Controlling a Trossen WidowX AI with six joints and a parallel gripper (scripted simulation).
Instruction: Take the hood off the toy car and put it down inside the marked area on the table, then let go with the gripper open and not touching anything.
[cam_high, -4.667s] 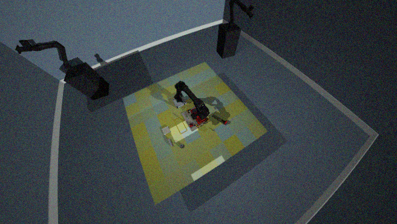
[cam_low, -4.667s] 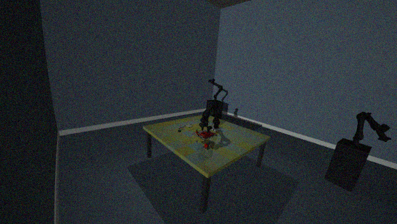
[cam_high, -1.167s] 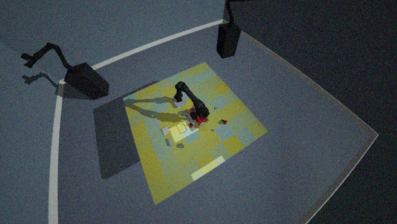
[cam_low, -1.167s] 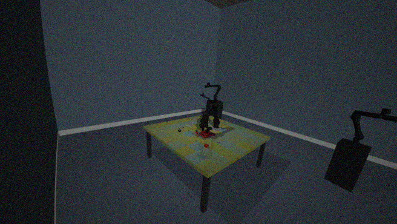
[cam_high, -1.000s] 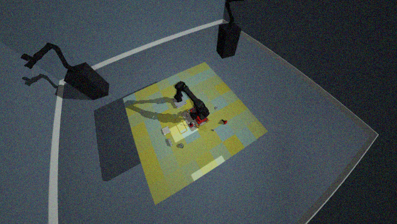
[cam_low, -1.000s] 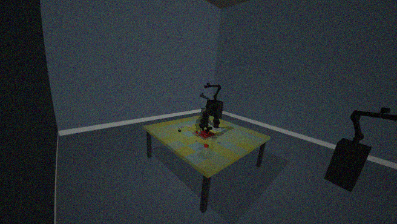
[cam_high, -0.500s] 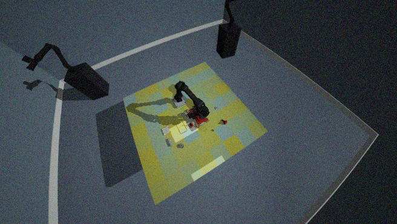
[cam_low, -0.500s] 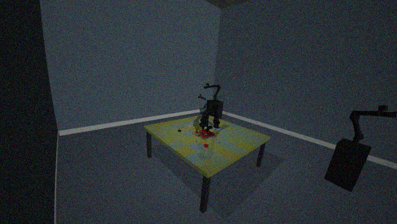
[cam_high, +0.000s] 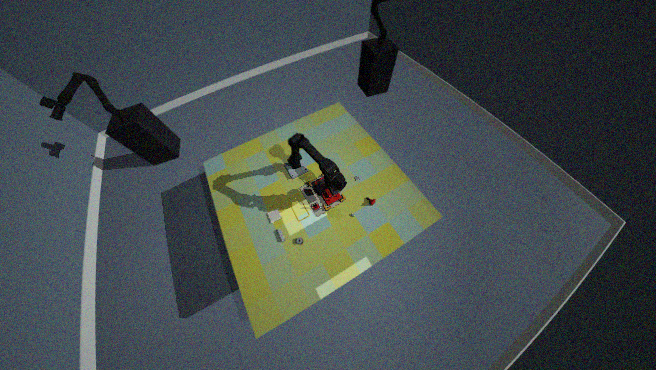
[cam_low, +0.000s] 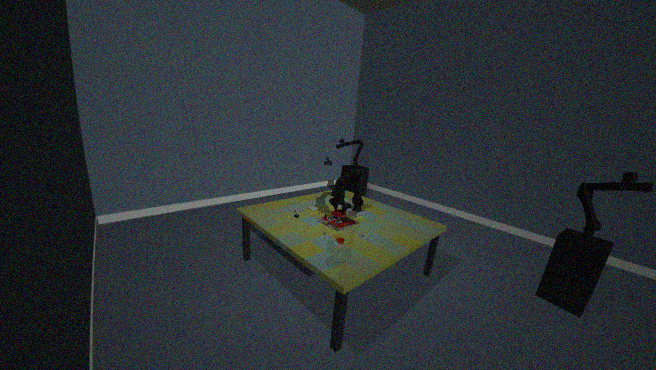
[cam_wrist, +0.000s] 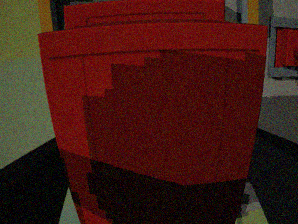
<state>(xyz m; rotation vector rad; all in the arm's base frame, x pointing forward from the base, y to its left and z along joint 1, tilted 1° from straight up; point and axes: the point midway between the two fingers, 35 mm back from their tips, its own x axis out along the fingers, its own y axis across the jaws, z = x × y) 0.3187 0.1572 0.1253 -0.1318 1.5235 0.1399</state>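
1. Top view looks steeply down on the table (cam_high: 280, 280) from far off.
2. Exterior view faces the table (cam_low: 360, 270) from across the room.
3. Wrist view sits close above the table's red hood (cam_wrist: 156, 116), which all 3 views share.

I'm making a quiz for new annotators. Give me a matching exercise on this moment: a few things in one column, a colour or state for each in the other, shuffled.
Things:
1. hood
2. pincer
3. table legs
4. skirting strip

States or colours:
A. white
B. dark
C. red
D. shut on the hood

Pairs: 1-C, 2-D, 3-B, 4-A
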